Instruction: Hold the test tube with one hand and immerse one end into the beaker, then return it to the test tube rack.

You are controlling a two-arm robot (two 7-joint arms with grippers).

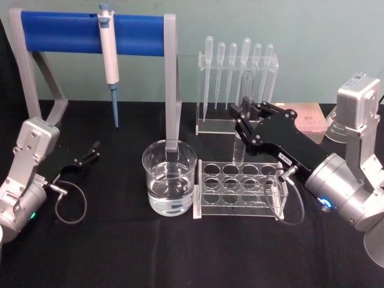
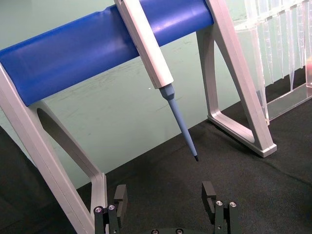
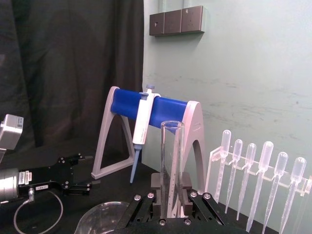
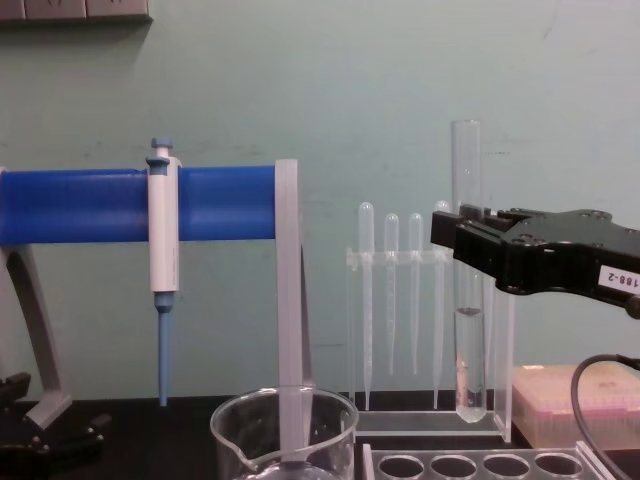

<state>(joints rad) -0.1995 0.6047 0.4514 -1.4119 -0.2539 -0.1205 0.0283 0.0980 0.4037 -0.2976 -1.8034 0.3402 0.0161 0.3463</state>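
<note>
The right end effector (image 1: 243, 117) pinches the test tube (image 1: 246, 84) around its middle and holds it upright over the back row of the clear rack (image 1: 240, 191) on the counter (image 1: 120, 252). The chest view adds what the head view cannot tell: what looks like a little clear liquid in the tube's lower part, and its rounded bottom hanging just above the rack's holes. The beaker (image 1: 170, 177), part-filled with water, stands just left of the rack, apart from the tube. The left end effector (image 1: 91, 151) sits low at the counter's left; its wrist view shows the jaws spread, facing the micropipette (image 2: 146, 44).
</note>
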